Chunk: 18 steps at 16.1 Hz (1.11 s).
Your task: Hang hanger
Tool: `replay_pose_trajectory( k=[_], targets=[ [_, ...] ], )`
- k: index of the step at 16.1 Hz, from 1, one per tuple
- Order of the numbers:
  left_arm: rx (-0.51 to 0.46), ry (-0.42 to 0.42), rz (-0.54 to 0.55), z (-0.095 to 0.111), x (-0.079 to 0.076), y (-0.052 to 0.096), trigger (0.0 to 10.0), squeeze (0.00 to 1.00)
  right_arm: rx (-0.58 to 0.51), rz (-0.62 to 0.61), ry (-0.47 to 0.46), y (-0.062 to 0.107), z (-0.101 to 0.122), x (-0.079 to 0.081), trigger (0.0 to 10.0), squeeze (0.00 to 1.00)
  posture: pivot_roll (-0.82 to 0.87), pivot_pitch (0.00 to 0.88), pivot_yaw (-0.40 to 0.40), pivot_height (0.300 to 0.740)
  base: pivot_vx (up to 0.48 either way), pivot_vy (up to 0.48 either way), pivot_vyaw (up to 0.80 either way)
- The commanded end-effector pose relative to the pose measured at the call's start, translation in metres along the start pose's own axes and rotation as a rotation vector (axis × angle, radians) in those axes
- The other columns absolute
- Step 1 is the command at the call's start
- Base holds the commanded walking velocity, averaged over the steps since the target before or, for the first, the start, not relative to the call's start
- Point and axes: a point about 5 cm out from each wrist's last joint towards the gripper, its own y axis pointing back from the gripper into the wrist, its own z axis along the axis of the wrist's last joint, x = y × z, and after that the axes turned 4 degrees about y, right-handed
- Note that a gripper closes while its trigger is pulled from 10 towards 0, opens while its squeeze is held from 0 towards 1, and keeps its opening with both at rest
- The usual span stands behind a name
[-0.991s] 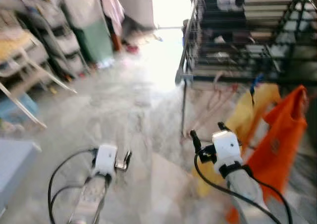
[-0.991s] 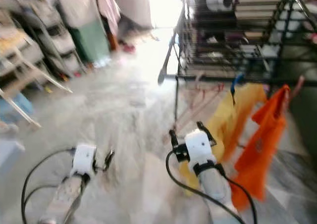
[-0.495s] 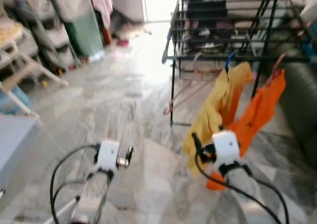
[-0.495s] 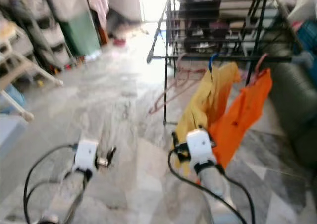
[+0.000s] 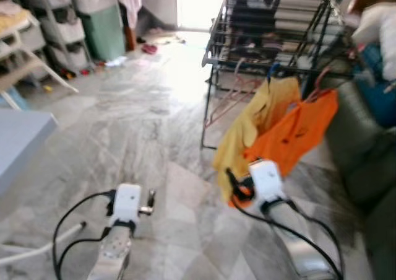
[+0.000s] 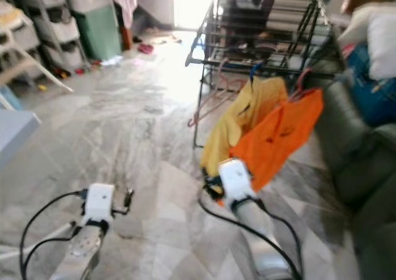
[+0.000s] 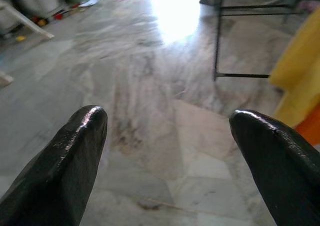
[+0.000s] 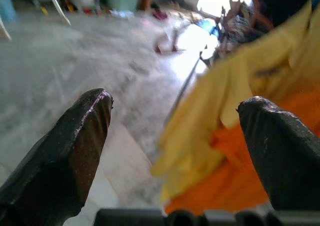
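Note:
A black drying rack [image 5: 272, 29] stands ahead on the right. From its front rail hang a yellow garment [image 5: 250, 122] on a blue hanger [image 5: 271, 74] and an orange garment [image 5: 297, 128] on a reddish hanger [image 5: 315, 82]. Bare pink hangers [image 5: 230, 89] hang beside them. My right gripper [image 5: 232, 182] is held low in front of the two garments, open and empty; its wrist view shows the yellow garment [image 8: 235, 101] and the orange garment [image 8: 220, 186] just beyond its fingertips [image 8: 82, 136]. My left gripper [image 5: 149, 201] hovers over the marble floor, open and empty, as the left wrist view's fingers [image 7: 75, 151] confirm.
A dark sofa [image 5: 365, 162] with a white pillow [image 5: 377, 20] and a blue bag [image 5: 378, 75] lines the right side. A grey table corner [image 5: 18, 140] juts in at the left. Shelves [image 5: 28, 35], a green bin [image 5: 108, 35] and hung clothes stand at the back left.
The camera has swung and moved back from the rack, bringing the sofa into view. The right gripper now sits in front of the yellow and orange garments. Both grippers stay open and empty.

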Motion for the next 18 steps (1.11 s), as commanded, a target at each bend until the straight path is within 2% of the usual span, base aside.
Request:
replay_pose_trajectory(
  k=[1, 2, 4, 5, 7, 8, 9, 10, 11, 12, 13, 15, 16, 18],
  targets=[
    [-0.011, 0.005, 0.023, 0.002, 0.003, -0.001, 10.0, 0.0, -0.005, -0.001, 0.0, -0.003, 0.003, -0.003, 10.0, 0.0, -0.06, 0.0, -0.031, 0.74, 0.0, 0.0, 0.0],
    [-0.007, 0.004, 0.026, 0.001, 0.0, 0.0, 10.0, 0.0, -0.006, 0.017, -0.036, -0.003, 0.003, -0.004, 10.0, 0.0, -0.08, 0.0, -0.012, 0.74, 0.0, 0.0, 0.0],
    [-0.015, -0.005, 0.002, 0.003, -0.003, 0.001, 10.0, 0.0, 0.016, -0.023, -0.028, -0.001, 0.0, -0.005, 10.0, 0.0, -0.08, 0.0, 0.01, 0.74, 0.0, 0.0, 0.0],
    [-0.019, -0.024, -0.006, 0.003, -0.001, 0.002, 10.0, 0.0, 0.023, -0.038, -0.007, -0.001, -0.003, -0.004, 10.0, 0.0, -0.07, 0.0, 0.012, 0.74, 0.0, 0.0, 0.0],
    [-0.024, -0.017, 0.036, 0.003, 0.012, 0.001, 10.0, 0.0, 0.006, -0.034, -0.055, -0.005, -0.006, -0.001, 10.0, 0.0, -0.04, 0.0, 0.003, 0.74, 0.0, 0.0, 0.0],
    [-0.02, -0.023, 0.042, 0.001, 0.013, 0.002, 10.0, 0.0, 0.014, -0.027, -0.028, -0.005, -0.008, 0.0, 10.0, 0.0, -0.03, 0.0, 0.0, 0.74, 0.0, 0.0, 0.0],
    [-0.035, 0.015, 0.059, 0.007, 0.013, 0.001, 10.0, 0.0, 0.024, 0.024, -0.069, -0.007, -0.006, 0.001, 10.0, 0.0, -0.02, 0.0, -0.01, 0.74, 0.0, 0.0, 0.0],
    [-0.049, 0.012, 0.04, 0.009, 0.011, 0.001, 10.0, 0.0, 0.001, 0.049, -0.042, -0.008, -0.002, 0.002, 10.0, 0.0, -0.03, 0.0, -0.018, 0.74, 0.0, 0.0, 0.0],
    [-0.045, 0.001, 0.033, 0.008, 0.01, 0.0, 10.0, 0.0, -0.023, 0.069, 0.016, -0.009, 0.002, 0.003, 10.0, 0.0, -0.03, 0.0, -0.024, 0.74, 0.0, 0.0, 0.8],
    [-0.047, 0.021, 0.063, 0.012, 0.013, -0.004, 10.0, 0.0, -0.053, 0.092, 0.024, -0.01, 0.008, 0.006, 10.0, 0.0, -0.02, 0.0, -0.026, 0.74, 0.0, 0.0, 0.8],
    [-0.064, 0.047, 0.07, 0.018, 0.013, -0.006, 10.0, 0.0, -0.059, 0.106, -0.012, -0.01, 0.009, 0.007, 10.0, 0.0, -0.02, 0.0, -0.022, 0.74, 0.0, 0.0, 0.8],
    [-0.037, 0.035, 0.05, 0.01, 0.013, -0.006, 10.0, 0.0, -0.034, 0.113, 0.035, -0.01, -0.002, 0.014, 10.0, 0.0, -0.04, 0.0, -0.014, 0.74, 0.0, 0.0, 0.8],
    [-0.032, 0.016, 0.027, 0.009, 0.011, -0.005, 10.0, 0.0, -0.05, 0.108, -0.026, -0.01, 0.004, 0.015, 10.0, 0.0, -0.06, 0.0, -0.012, 0.74, 0.0, 0.0, 0.8],
    [-0.034, 0.016, 0.002, 0.011, 0.006, -0.008, 10.0, 0.0, -0.056, 0.128, 0.0, -0.009, 0.004, 0.017, 10.0, 0.0, -0.07, 0.0, -0.002, 0.74, 0.0, 0.0, 0.8]
  ],
)
